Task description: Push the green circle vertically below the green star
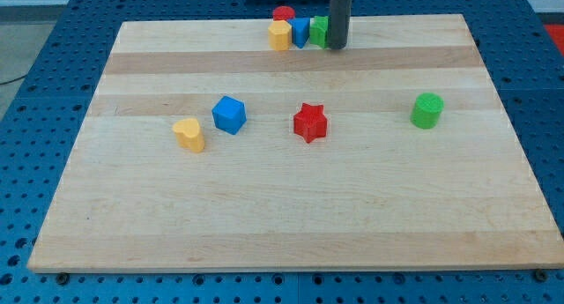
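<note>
The green circle is a short green cylinder standing alone at the view's right middle of the wooden board. The green star is at the view's top centre, partly hidden behind the rod, so its shape is hard to make out. My tip rests on the board right against the green star's right side, far up and left of the green circle.
A red circle, a yellow block and a blue block cluster left of the green star. A red star, a blue cube and a yellow heart lie mid-board.
</note>
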You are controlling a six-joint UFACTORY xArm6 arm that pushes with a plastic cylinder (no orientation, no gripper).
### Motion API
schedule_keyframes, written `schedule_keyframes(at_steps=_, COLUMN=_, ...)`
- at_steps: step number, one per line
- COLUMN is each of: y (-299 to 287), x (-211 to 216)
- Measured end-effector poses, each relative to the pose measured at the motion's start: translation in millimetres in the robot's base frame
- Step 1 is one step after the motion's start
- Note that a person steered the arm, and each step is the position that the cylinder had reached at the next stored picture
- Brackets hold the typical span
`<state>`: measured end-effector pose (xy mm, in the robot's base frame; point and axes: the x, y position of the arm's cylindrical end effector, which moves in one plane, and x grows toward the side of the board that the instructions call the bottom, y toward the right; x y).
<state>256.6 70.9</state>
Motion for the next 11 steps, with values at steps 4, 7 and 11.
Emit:
schedule_keyframes(at_steps=4, y=12.2, x=38.1)
schedule_keyframes(at_steps=7, y=26.4, x=70.1)
schedule_keyframes(at_steps=11, y=185.6, x=182.1)
